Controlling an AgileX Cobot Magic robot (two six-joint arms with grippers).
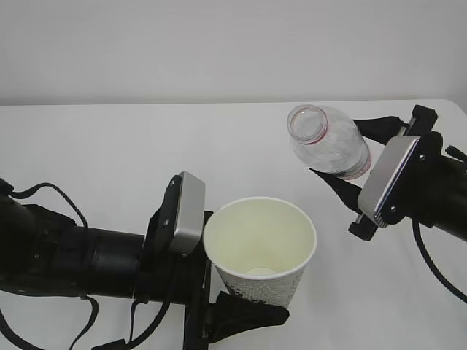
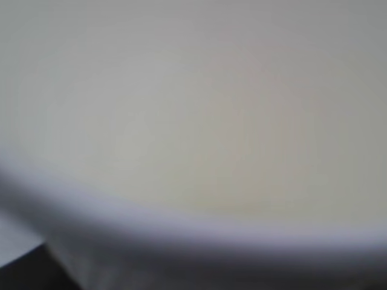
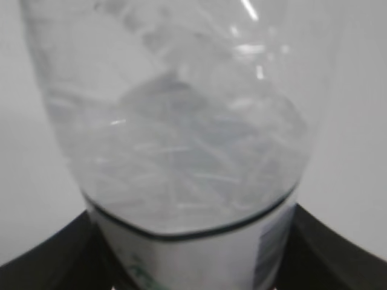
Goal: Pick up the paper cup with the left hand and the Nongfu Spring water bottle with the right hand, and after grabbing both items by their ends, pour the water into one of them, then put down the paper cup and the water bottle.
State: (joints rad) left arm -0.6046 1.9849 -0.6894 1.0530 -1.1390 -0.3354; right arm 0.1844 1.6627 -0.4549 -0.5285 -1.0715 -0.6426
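Fingers first: the left hand [image 1: 244, 310] has its black fingers [image 1: 252, 312] wrapped around the bottom of the cup [image 1: 260, 248], so it's pinching the cup low down, and the right hand [image 1: 349, 175] has its fingers [image 1: 337, 191] clamped either side of the bottle [image 1: 328, 142] near the label end. Cup sits around 6 o'clock in the exterior view, tipped so its mouth faces up toward 1 o'clock, and the bottle is up at 1 o'clock, leaning over with its open neck pointing toward 10 o'clock, well clear of the cup rim. My guess is both are gripped by their far ends so the mouths stay free to meet for the pour, which hasn't started from the look of it, no stream anywhere. There's a pale patch at the bottom of the cup, can't tell if it's water. Both are up off the table [image 1: 109, 160]. Wrist views add a bit: right wrist shows the bottle [image 3: 181, 133] close up with clear wet-looking stuff inside and the label edge between the dark fingers [image 3: 48, 260], which the exterior view hides. Left wrist is basically all blurry cup [image 2: 193, 121] wall, fingers not really visible there.
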